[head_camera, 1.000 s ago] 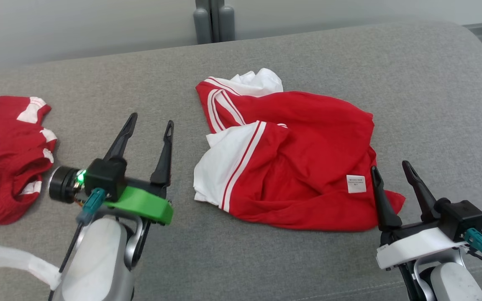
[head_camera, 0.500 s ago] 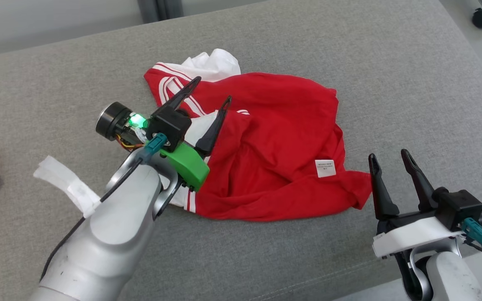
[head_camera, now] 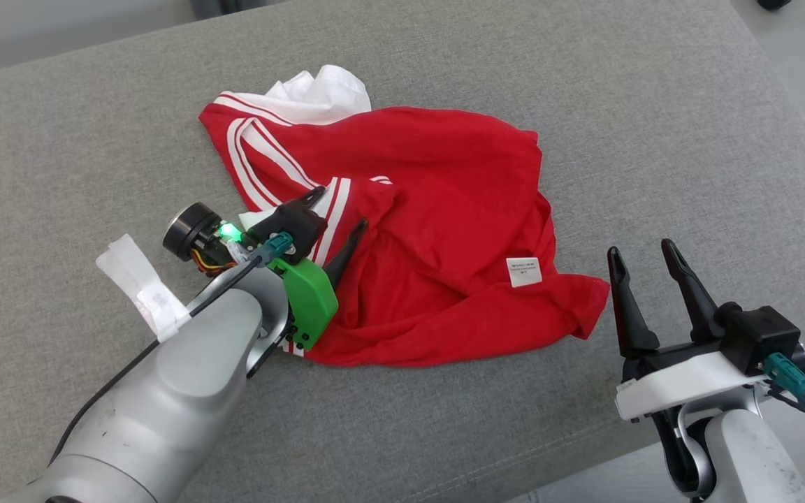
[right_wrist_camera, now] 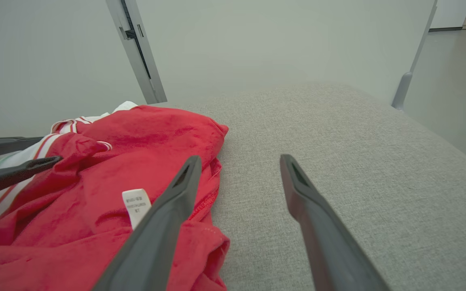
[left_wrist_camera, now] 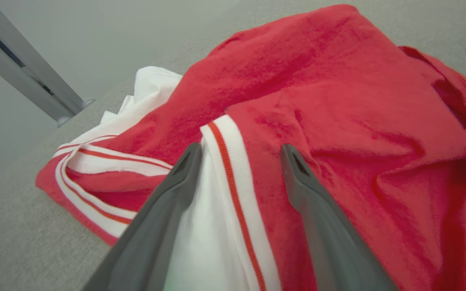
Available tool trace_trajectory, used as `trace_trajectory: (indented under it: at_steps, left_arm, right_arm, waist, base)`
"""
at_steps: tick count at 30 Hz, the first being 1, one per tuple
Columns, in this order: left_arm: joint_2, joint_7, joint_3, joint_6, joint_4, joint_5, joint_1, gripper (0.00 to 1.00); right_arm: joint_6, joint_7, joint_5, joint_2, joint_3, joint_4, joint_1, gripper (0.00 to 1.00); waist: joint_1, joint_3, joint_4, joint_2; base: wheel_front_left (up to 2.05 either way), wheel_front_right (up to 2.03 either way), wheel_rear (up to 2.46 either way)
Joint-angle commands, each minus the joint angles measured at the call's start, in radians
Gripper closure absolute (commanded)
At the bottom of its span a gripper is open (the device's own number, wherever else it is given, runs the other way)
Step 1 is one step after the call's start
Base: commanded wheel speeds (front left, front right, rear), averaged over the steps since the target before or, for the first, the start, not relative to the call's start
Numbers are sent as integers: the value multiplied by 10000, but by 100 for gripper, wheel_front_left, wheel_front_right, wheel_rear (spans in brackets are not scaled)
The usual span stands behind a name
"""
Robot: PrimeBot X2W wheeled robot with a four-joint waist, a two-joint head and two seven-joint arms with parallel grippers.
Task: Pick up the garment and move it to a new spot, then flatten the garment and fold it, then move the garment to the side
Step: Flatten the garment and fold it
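A crumpled red garment (head_camera: 437,209) with white panels and striped trim lies in the middle of the grey cushion (head_camera: 584,84). My left gripper (head_camera: 341,208) is open and low over its left part, fingers straddling the white striped band (left_wrist_camera: 233,190) of the garment (left_wrist_camera: 338,101). A small white label (head_camera: 523,272) shows near the garment's right edge. My right gripper (head_camera: 641,248) stands open just right of the garment's lower right corner, touching nothing; in the right wrist view its open gripper (right_wrist_camera: 237,161) frames the bare cushion beside the garment (right_wrist_camera: 136,149) and label (right_wrist_camera: 135,204).
The cushion's right edge (head_camera: 794,119) drops to the floor close to my right arm. Grey metal posts (right_wrist_camera: 140,52) stand behind the cushion against a pale wall. A white tape strip (head_camera: 138,286) hangs from my left forearm.
The head camera has shifted right, so the second red garment at the left has left the picture. My left gripper has reached in and come down onto the garment's white striped band. The right gripper has moved a little, from over the garment's lower right corner to just right of it.
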State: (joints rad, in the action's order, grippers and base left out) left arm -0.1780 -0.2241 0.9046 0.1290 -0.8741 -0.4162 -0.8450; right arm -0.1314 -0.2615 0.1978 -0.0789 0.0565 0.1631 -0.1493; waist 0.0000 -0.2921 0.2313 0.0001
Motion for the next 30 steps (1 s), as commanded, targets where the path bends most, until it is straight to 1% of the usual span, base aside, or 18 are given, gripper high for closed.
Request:
trace_trajectory:
  at_steps: [1, 2, 3, 4, 5, 10, 14, 16, 22, 25, 30]
  left_arm:
    - [4, 101, 163, 27, -274, -210, -223, 0]
    - [18, 163, 250, 27, -426, -343, -254, 11]
    - [24, 165, 346, 27, -617, -487, -318, 54]
    - [33, 139, 410, 27, -738, -586, -379, 72]
    - [54, 104, 476, 27, -837, -651, -429, 100]
    - [69, -245, 434, 28, -1138, -1145, -610, 100]
    - [48, -401, 28, -44, -898, -1326, -499, 100]
    - [-63, -424, -275, -209, -527, -1386, -272, 100]
    - [-684, -402, -1268, -898, 1127, -1510, 976, 100]
    - [-1101, -401, -1757, -1320, 1995, -1634, 1931, 100]
    - [-1614, -402, -2366, -1992, 3317, -1898, 3537, 100]
  right_arm:
    - [14, -32, 48, -11, -4, 42, -103, 0]
    - [14, -33, 37, -4, 2, 43, -118, 0]
    - [14, -35, 18, 10, 12, 44, -135, 0]
    - [14, -34, 8, 20, 14, 44, -143, 0]
    - [14, -35, 5, 31, 13, 37, -158, 0]
    - [14, -43, 15, 55, -65, 48, -40, 0]
    - [14, -45, 18, 64, -129, 70, 177, 0]
    - [14, -44, 13, 68, -146, 68, 273, 0]
    - [14, -40, 2, 36, -206, 81, 525, 0]
    - [14, -40, 7, 26, -270, 95, 629, 0]
    - [14, -41, 16, -7, -303, 124, 697, 0]
  waist:
    - [0, -33, 13, -1]
    - [0, -41, 17, -1]
    - [0, -50, 26, -1]
    - [0, -52, 29, -1]
    - [0, -51, 29, -1]
    - [0, 89, -135, -1]
    - [0, 387, -430, -1]
    - [0, 567, -620, -1]
    - [0, 1054, -1268, -1]
    - [0, 1196, -1585, -1]
    - [0, 1239, -1966, -1]
  base:
    - [0, 0, 0]
    - [0, 0, 0]
    - [0, 0, 0]
    - [0, 0, 0]
    - [0, 0, 0]
    - [0, 0, 0]
    - [0, 0, 0]
    - [0, 0, 0]
    - [0, 0, 0]
    - [0, 0, 0]
    - [0, 0, 0]
